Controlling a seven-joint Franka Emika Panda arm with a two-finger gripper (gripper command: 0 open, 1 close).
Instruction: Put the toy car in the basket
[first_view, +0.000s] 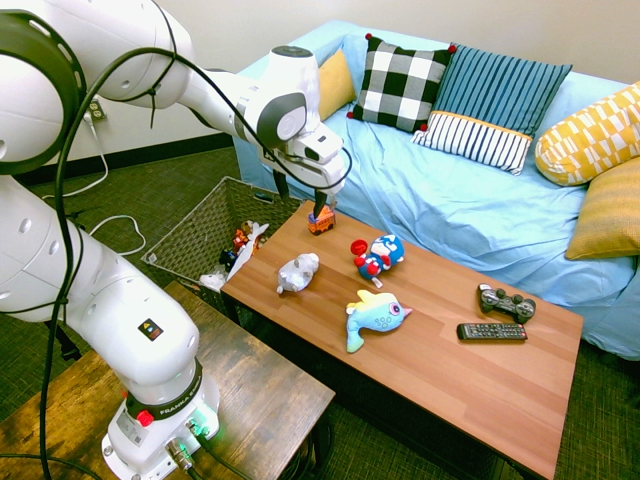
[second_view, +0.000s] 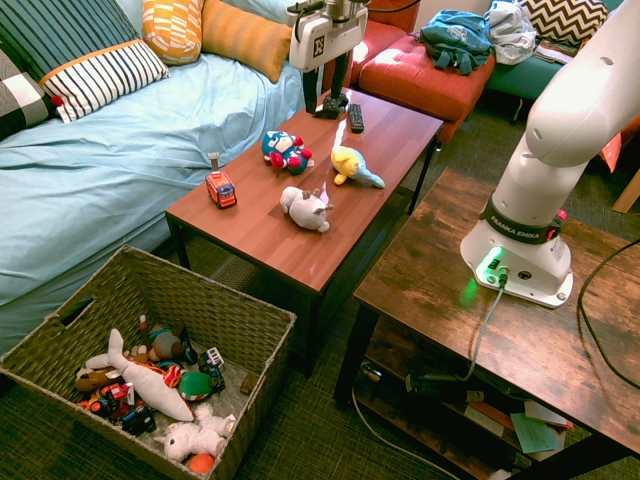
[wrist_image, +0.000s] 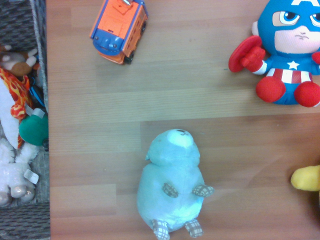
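Toy car (first_view: 321, 220) sits on the tabletop, outside the basket

The orange toy car stands near the corner of the tabletop (first_view: 430, 375) where the sofa-side long edge meets the short edge by the basket (second_view: 262, 345). The gripper (second_view: 328, 100) is open, its two fingers apart with nothing between them, raised above the tabletop. A grey plush (first_view: 298, 273) lies toward the basket-side short edge, nearer the long edge facing the robot. The red-and-blue plush figure (first_view: 378, 258) is closer to the sofa (first_view: 440, 185), and a blue-and-yellow plush (first_view: 378, 316) lies beside it, toward the robot. A game controller (first_view: 507, 303) and remote (first_view: 492, 332) lie toward the opposite short edge. Mixed toys (second_view: 160, 385) fill the basket's floor.
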